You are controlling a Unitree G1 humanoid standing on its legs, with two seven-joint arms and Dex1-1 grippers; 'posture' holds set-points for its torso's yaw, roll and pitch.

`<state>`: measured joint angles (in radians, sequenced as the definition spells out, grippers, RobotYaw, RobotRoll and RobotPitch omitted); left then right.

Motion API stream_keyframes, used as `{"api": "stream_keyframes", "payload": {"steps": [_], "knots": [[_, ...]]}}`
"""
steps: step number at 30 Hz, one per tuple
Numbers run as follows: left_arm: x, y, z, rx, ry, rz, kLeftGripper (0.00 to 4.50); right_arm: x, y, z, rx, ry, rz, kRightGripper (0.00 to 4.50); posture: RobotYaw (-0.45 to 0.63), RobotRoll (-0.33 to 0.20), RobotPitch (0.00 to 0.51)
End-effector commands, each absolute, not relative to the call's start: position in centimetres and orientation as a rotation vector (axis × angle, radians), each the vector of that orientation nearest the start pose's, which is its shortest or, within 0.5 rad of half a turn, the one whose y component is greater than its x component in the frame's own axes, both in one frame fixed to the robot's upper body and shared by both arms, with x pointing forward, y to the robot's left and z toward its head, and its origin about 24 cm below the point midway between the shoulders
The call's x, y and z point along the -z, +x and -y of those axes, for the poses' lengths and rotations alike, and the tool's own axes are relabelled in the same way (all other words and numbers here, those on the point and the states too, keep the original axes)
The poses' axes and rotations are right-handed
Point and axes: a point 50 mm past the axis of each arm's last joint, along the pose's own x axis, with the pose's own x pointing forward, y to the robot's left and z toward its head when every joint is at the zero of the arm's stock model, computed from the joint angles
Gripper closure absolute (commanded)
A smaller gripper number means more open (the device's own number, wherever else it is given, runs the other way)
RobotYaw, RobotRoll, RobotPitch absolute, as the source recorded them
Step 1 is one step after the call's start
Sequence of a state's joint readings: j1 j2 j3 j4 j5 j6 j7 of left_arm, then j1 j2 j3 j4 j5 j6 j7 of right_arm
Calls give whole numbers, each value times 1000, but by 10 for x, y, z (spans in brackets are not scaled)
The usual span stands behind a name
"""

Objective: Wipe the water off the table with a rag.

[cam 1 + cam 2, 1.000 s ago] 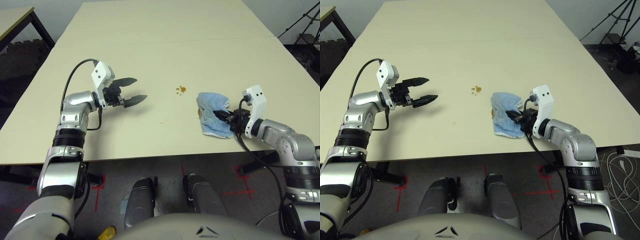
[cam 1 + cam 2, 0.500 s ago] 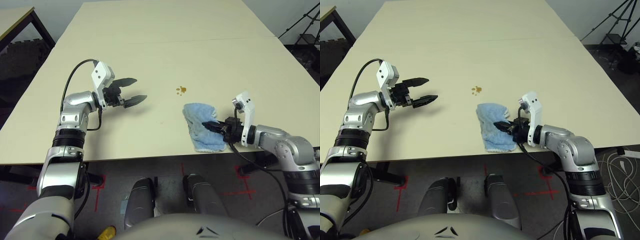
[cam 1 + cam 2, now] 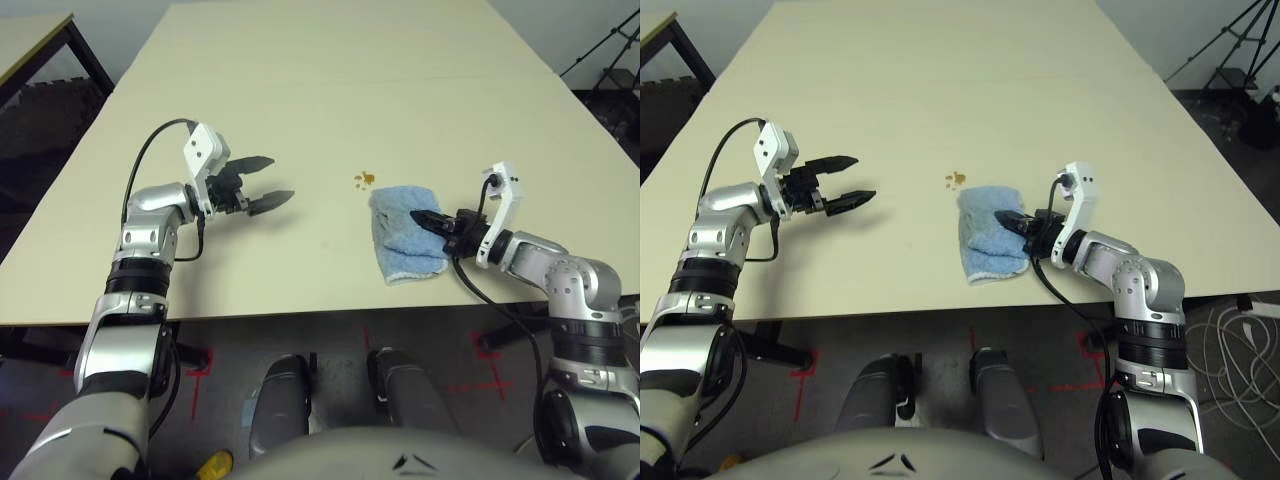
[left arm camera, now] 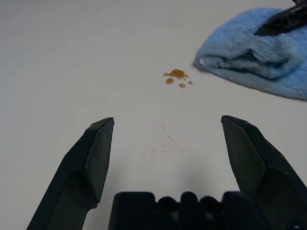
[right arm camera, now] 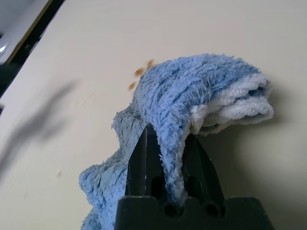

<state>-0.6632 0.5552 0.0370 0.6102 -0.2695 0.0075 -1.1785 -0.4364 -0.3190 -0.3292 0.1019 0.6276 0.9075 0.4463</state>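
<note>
Dragged up the table since a half-second earlier, the rag, clamped in the right gripper, is seen just beside the water; the left gripper is held apart.

Light blue rag with white edge, amber-brown water, plain beige table

The left pincer hangs with its fingers spread, while the right pincer is clamped tight.

One blue rag, one cluster of amber water droplets, one beige table
</note>
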Motion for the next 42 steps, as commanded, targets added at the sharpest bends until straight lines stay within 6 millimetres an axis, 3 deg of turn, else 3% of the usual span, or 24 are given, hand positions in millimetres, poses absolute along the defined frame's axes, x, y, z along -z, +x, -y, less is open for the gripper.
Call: {"api": "stream_keyframes", "payload": {"steps": [1,7,21,28,33,42], "knots": [[-136,341,-226,993,254,-53,0,-112,322,220,-357,495,-267,4410,-134,0,104],[-137,341,-229,984,258,-53,0,-112,342,214,-275,456,-226,4410,-131,0,99],[-142,340,-236,966,269,-48,0,-85,363,145,-408,395,-339,4410,-114,0,94],[-141,339,-236,964,268,-47,0,-85,361,117,-515,416,-360,4410,-108,0,95],[-140,339,-235,966,264,-48,0,-83,352,85,-656,429,-418,4410,-103,0,98],[-139,338,-235,964,262,-49,0,-83,335,64,-852,431,-508,4410,-99,0,99]]}}
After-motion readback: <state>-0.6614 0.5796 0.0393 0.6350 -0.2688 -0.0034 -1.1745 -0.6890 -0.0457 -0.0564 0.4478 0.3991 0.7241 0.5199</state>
